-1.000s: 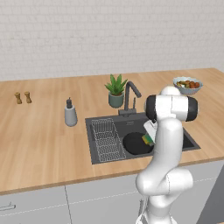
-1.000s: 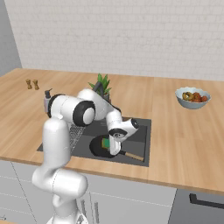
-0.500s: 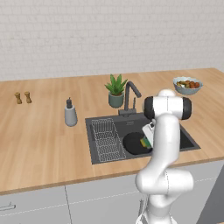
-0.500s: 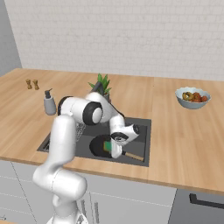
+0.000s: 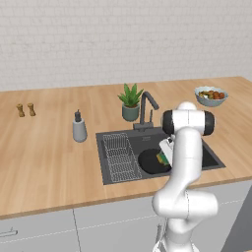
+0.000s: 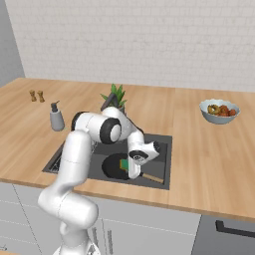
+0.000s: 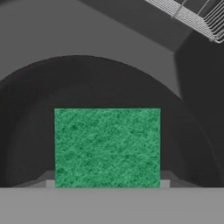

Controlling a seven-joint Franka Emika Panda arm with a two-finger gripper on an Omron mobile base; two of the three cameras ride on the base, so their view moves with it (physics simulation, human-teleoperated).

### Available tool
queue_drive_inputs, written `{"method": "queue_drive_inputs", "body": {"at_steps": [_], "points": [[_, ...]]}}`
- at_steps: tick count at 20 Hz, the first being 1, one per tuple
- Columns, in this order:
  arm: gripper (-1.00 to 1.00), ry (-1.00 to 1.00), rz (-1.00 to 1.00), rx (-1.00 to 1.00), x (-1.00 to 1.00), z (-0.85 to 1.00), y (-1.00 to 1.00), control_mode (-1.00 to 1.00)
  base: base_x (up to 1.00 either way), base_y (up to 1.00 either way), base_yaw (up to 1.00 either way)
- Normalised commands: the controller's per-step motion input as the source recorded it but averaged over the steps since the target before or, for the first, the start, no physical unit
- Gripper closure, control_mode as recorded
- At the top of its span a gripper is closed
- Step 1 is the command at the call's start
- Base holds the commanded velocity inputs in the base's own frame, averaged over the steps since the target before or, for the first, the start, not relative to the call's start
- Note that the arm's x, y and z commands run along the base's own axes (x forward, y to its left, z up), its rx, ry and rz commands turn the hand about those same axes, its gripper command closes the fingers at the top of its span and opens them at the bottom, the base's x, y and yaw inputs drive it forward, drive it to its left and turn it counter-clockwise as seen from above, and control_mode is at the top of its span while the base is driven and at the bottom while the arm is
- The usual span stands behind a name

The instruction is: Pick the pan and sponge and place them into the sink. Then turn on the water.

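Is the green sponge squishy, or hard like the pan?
Probably squishy: the sponge looks fuzzy and soft on its green face. Likely light too, being far smaller than the pan beneath it. Flat and blocky, it shouldn't roll if the hand sets it down in the sink.

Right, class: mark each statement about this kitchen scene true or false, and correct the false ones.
1. The round black frying pan lies inside the dark grey rectangular sink. True.
2. The green rectangular sponge lies on the wooden counter beside the grey soap bottle. False: the end effector has it low over the pan in the sink.
3. Water is running from the dark curved faucet. False: no stream shows at the spout.
4. A potted green plant stands behind the sink. True.
5. The white bowl of food sits in the sink. False: it sits on the counter.
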Motion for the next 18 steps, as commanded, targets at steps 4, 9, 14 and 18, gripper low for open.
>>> {"method": "queue_drive_inputs", "body": {"at_steps": [4,9,14,18], "points": [[-1.00,0.00,0.00,0.03,0.20,0.00,-0.10,-1.00,0.00,0.00,0.00],[-1.00,-0.01,0.00,0.07,0.05,0.00,-0.22,-1.00,0.00,0.00,0.00],[-1.00,-0.02,0.00,0.19,-0.06,0.51,-0.28,-1.00,0.00,0.00,0.00],[-1.00,-0.02,-0.01,0.22,-0.22,0.84,-0.09,-1.00,0.00,0.00,0.00]]}}
